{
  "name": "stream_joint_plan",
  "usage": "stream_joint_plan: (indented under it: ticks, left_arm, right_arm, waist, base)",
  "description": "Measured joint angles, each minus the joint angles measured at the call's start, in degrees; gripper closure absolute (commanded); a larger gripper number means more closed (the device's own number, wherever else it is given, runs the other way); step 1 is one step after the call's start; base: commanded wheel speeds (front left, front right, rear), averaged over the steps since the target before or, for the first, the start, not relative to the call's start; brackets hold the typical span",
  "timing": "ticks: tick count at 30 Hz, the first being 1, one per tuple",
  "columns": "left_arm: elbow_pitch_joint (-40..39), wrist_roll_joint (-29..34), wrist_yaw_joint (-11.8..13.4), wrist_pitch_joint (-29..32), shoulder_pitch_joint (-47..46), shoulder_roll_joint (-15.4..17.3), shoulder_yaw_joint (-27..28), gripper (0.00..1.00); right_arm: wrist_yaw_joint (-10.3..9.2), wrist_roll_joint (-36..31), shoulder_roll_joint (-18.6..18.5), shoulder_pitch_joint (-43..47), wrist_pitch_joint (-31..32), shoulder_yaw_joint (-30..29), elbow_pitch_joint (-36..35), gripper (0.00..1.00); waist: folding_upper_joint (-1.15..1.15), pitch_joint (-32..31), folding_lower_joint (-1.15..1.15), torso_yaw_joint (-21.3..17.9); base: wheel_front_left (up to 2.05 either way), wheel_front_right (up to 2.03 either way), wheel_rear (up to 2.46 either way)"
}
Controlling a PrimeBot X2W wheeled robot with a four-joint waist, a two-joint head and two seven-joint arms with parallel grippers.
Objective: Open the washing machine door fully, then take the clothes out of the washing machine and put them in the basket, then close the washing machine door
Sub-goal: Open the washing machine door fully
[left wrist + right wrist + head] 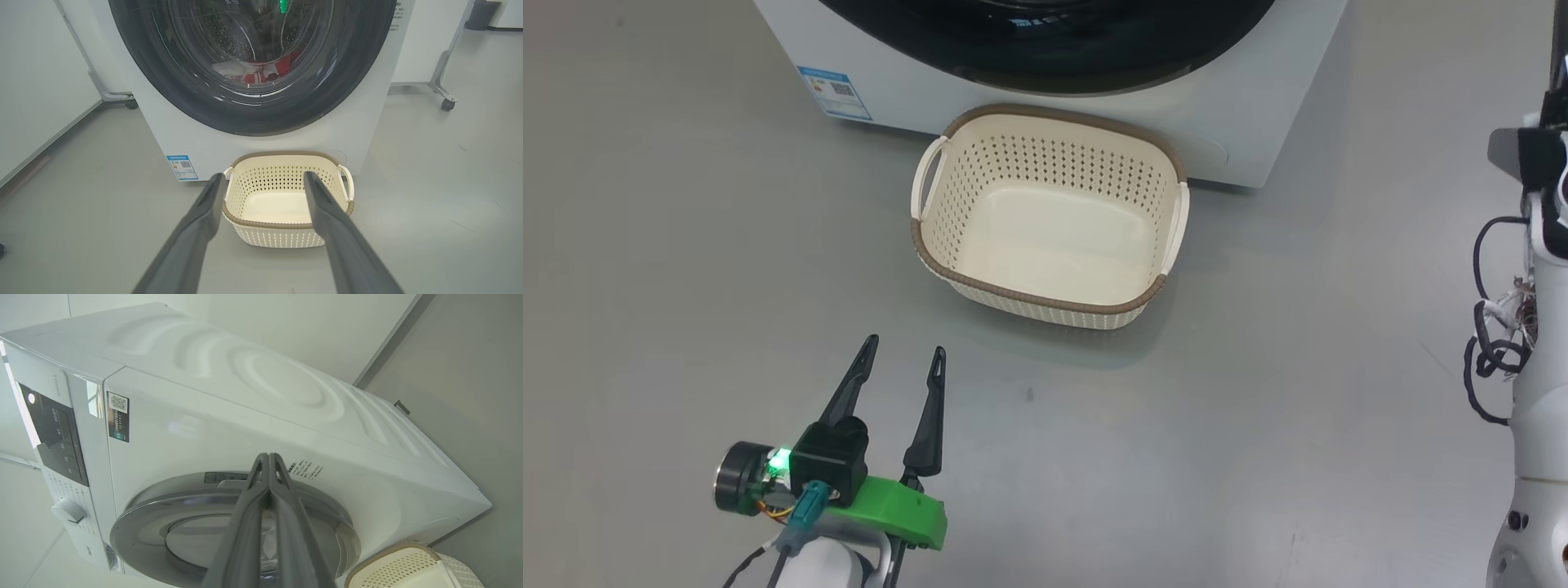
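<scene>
While the washing machine door (196, 102) sits closed, flat against the front of the washing machine (163, 134), the opening step is judged not yet begun. The clothes (278, 67) lie inside the drum, visible through the glass as a red and white heap at its bottom. The basket (1029, 296) stands empty on the floor, just in front of the machine and below the door.

Governing relation: the right end effector (268, 456) is the nearer one to the door. Its two fingers are pressed together, holding nothing, and point toward the door's rim, close to a pale fitting (233, 484) on that rim which may be the handle. Whether the tips touch the machine cannot be confirmed. The left end effector (905, 347) is spread wide and empty, well above the floor and well apart from the door, with the basket between it and the machine. The door is round, so no long axis applies. The pull is judged to start at the rim edge opposite the hinge.

Limits of observation: the hinge side cannot be determined. The head view cuts the door off at its top edge. Reflections on the glass obscure the number of garments. The right fingers cover part of the rim.
</scene>
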Motion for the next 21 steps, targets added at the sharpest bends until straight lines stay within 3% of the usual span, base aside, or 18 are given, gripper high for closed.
stream_joint_plan:
  ticks: [21]
  left_arm:
    - [-1.29, -5.03, 0.59, 0.0, -4.32, -0.13, -6.61, 0.0]
  right_arm:
    - [-0.94, 1.54, -1.37, -18.68, 6.77, 0.33, 8.8, 1.0]
  waist:
    - [0.0, 9.8, 0.01, 7.46]
  base:
    - [0.0, 0.0, 0.0]
